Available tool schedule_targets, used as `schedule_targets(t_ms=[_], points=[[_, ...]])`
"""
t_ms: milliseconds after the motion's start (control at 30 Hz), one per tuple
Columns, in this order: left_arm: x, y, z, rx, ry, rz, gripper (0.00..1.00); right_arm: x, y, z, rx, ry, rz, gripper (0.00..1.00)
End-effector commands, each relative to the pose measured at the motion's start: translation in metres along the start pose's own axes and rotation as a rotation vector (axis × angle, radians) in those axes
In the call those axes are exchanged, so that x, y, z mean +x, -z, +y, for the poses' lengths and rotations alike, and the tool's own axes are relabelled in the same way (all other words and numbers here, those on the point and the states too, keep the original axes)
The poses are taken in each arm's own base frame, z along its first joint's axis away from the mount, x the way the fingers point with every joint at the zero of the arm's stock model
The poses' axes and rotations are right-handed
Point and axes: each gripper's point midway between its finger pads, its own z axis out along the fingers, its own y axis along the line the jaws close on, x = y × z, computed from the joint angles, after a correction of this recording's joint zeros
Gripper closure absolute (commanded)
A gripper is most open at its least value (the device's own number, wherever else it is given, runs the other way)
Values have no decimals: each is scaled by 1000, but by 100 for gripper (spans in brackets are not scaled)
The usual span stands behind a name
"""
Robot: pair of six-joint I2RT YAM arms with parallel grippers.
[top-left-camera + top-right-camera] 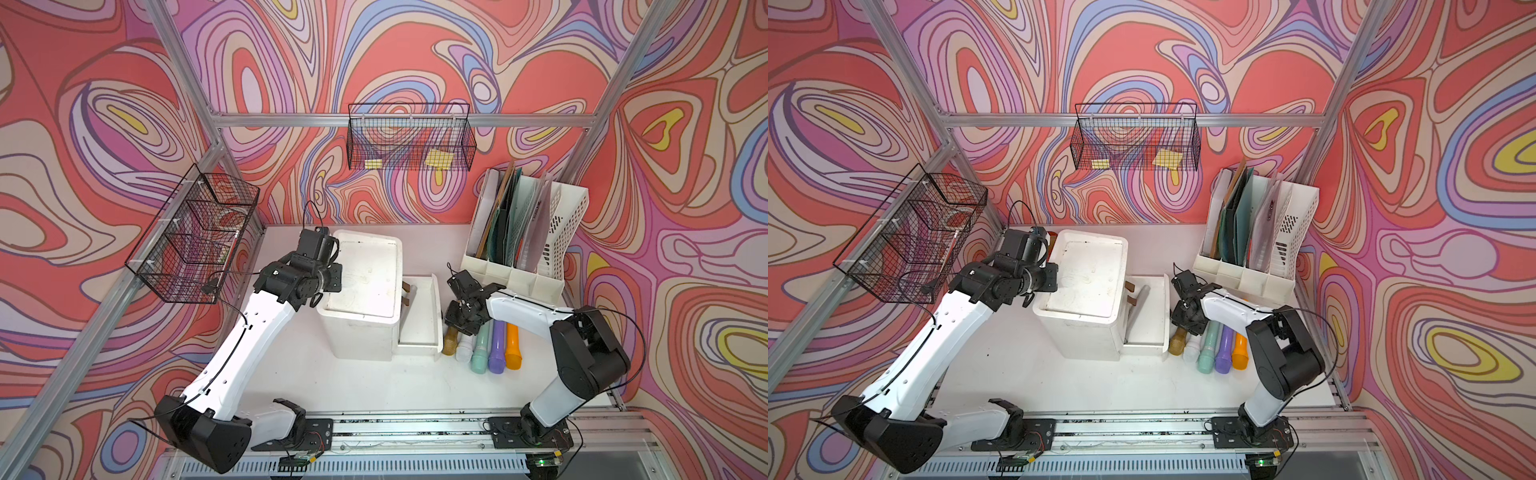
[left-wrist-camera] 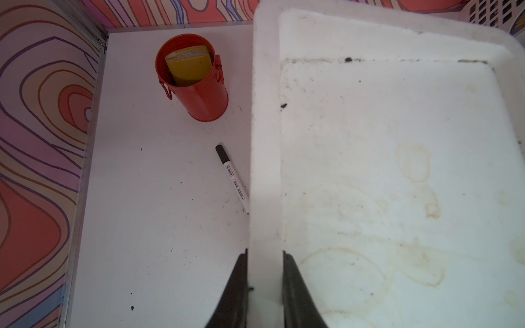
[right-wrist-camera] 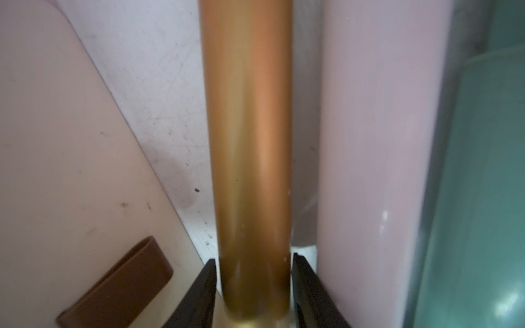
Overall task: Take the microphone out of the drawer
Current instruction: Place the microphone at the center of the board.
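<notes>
While right gripper (image 3: 253,259) jaws flank the gold microphone (image 3: 250,142) — gripping or clear, cannot tell — on the table (image 1: 374,382) right of the drawer (image 1: 419,332), mid-frame, a skewed lift-off could roll it. Left gripper (image 2: 264,254) clamps cabinet (image 2: 397,142) rim.

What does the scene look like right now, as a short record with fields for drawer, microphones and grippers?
drawer: open, pulled out of the drawer unit
inside drawer: gray microphone, visible in a top view
table: gold microphone, white microphone, teal microphone, purple microphone, orange microphone, side by side
left gripper: shut on the drawer unit's top rim
right gripper: fingers flank the gold microphone; grip unclear
task: not done
</notes>
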Motion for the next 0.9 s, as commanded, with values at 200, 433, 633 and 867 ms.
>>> schedule_targets(t_ms=[200, 433, 633, 867], points=[[19, 0, 1, -8, -46, 76, 100, -20, 30, 12, -16, 8, -74, 56], [19, -1, 1, -6, -49, 75, 100, -38, 67, 16, 0, 49, -161, 55], [19, -1, 1, -5, -50, 71, 100, -44, 91, 37, -96, 66, -191, 55], [19, -1, 1, -7, -48, 73, 100, -39, 107, 73, -327, 56, -178, 53]])
